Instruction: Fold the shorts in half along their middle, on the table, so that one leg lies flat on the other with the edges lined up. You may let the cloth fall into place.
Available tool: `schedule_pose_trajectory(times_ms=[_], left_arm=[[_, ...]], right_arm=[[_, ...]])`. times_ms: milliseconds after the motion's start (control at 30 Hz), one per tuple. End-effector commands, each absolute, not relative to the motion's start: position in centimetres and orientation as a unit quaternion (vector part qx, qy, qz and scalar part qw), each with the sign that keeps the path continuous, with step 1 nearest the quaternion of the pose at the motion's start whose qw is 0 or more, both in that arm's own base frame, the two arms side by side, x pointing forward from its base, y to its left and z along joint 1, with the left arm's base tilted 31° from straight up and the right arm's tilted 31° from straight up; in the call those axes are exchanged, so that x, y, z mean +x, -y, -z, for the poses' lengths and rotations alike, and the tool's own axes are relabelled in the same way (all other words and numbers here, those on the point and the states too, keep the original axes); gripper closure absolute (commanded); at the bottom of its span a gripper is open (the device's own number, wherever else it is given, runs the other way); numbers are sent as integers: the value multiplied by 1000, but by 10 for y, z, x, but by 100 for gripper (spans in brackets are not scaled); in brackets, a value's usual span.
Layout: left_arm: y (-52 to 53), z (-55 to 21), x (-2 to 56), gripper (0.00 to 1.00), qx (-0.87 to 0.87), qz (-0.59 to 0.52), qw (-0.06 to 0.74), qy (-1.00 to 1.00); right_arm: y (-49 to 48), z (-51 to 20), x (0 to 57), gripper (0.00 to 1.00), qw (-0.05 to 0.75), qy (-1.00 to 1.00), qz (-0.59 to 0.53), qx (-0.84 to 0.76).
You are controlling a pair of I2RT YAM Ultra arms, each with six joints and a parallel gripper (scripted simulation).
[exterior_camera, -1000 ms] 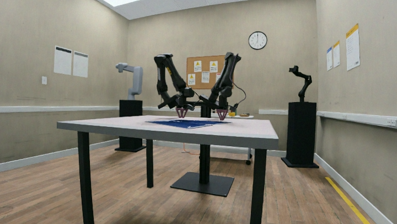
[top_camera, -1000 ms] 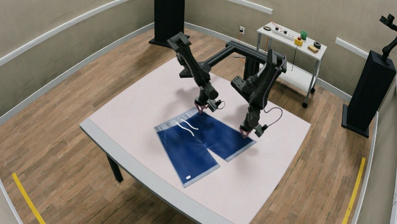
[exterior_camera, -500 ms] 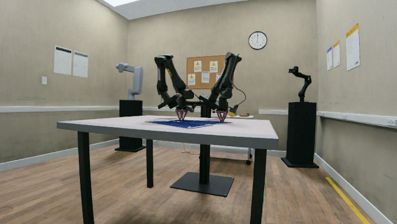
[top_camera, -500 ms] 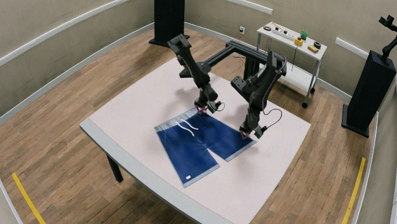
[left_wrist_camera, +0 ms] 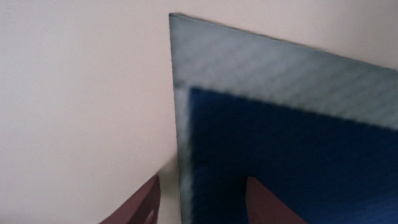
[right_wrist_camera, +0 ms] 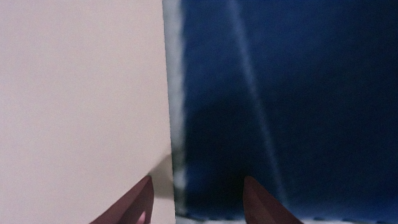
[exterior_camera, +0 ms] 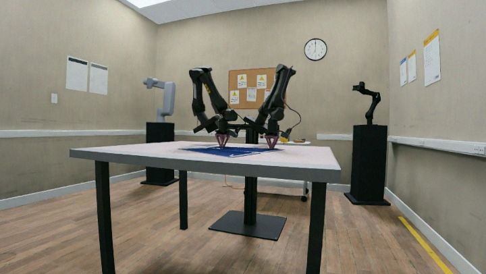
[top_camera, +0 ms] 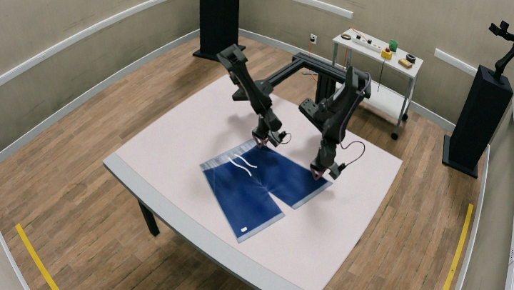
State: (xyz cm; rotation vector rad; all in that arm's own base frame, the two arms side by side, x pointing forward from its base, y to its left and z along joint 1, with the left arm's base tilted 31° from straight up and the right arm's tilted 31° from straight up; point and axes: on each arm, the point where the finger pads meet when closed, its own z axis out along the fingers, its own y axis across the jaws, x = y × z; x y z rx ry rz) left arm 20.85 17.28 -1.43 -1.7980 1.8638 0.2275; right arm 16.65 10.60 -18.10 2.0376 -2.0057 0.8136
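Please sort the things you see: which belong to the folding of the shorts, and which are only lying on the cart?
For the job:
- shorts
- table
- left gripper
- right gripper

Only lying on the cart:
- power strip
- yellow box with red button
- green object
- tan block
- two dark rings

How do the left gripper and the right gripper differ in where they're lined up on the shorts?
The left gripper is near a leg hem; the right gripper is beside the waistband.
In its wrist view, the left gripper has the hem ahead, at the top; the right gripper has the waistband at the bottom.
Both are open, fingers astride the same outer side edge.
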Motion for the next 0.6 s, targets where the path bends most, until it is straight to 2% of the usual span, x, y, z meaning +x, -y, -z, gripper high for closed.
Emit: schedule_pose_trajectory(times_ms=[0, 333, 367, 567], left_arm=[[-174, 10, 231, 54, -661, -58, 293, -688], [-176, 11, 232, 54, -664, -63, 288, -687], [-178, 11, 230, 64, -661, -67, 287, -690], [-172, 21, 218, 64, -662, -71, 271, -695]], right_arm=[[-112, 186, 182, 54, 63, 675, -284, 679], [-104, 186, 180, 54, 72, 675, -284, 677], [-104, 186, 180, 64, 72, 675, -284, 677], [-104, 186, 181, 64, 71, 675, -285, 677]])
